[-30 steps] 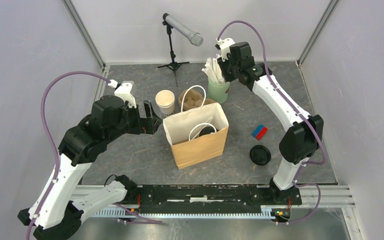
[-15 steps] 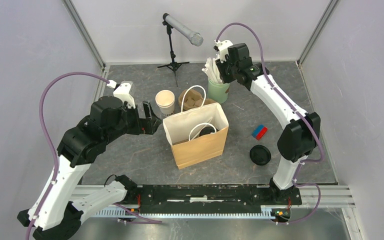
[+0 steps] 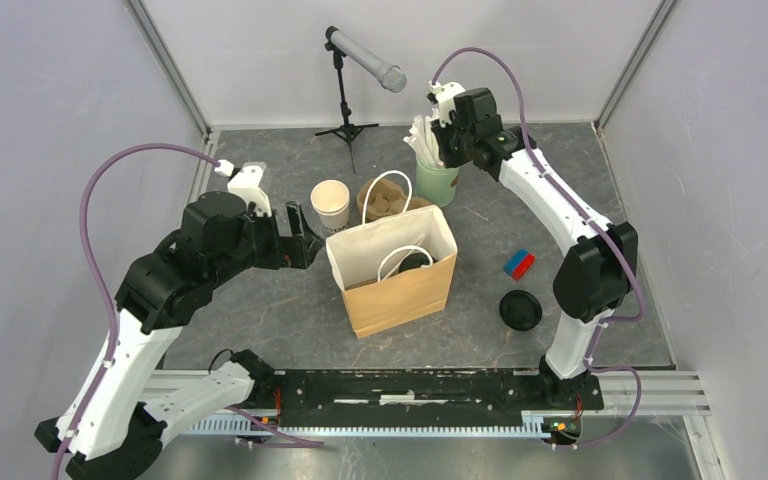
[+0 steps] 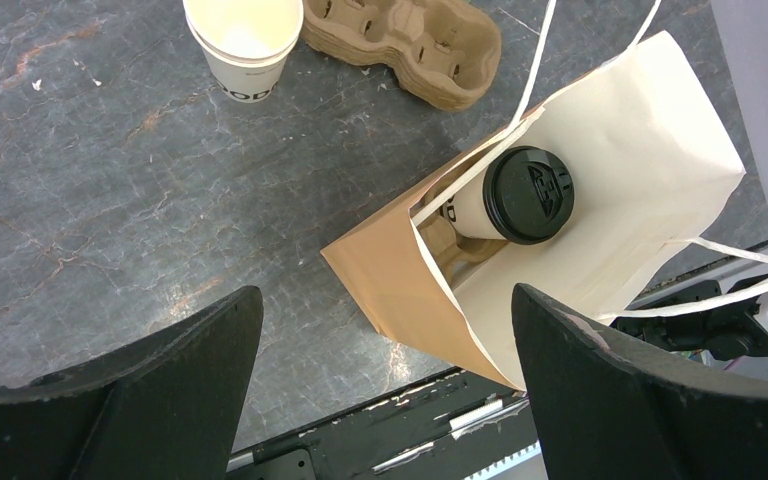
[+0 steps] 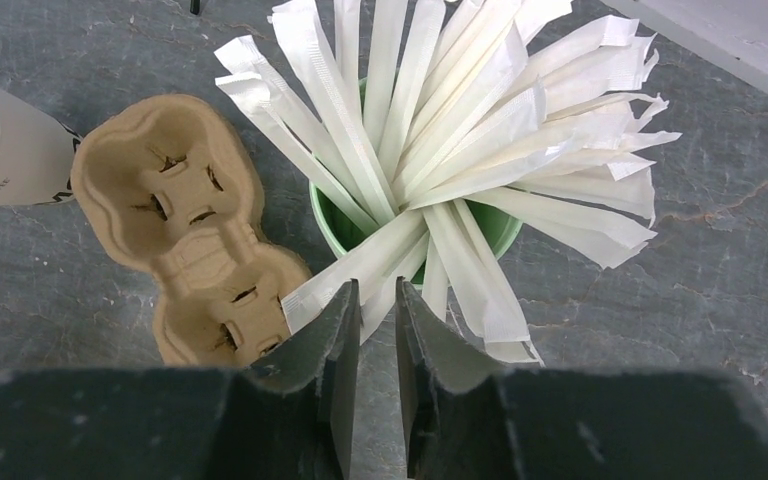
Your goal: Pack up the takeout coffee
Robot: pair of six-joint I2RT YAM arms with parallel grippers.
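The takeout coffee [image 4: 528,195], a white cup with dark print and a black lid, stands inside the open brown paper bag [image 4: 390,280]. From above, only its lid [image 3: 415,262] shows in the bag [image 3: 400,290]. My left gripper [image 3: 305,245] hovers just left of the bag, wide open and empty [image 4: 385,300]. My right gripper [image 3: 438,150] is at the back, over a green cup [image 5: 335,225] full of paper-wrapped straws [image 5: 440,130]. Its jaws [image 5: 377,285] stand a narrow gap apart, with a straw wrapper's end just beyond the tips.
A stack of lidless cups [image 3: 330,205] and a brown pulp cup carrier [image 3: 385,200] stand behind the bag. A loose black lid [image 3: 520,310] and a red-and-blue block [image 3: 519,264] lie to the right. A microphone on a stand [image 3: 348,90] is at the back.
My right gripper has come down slightly, closer over the straws. The left arm, the bag and the coffee have not moved.
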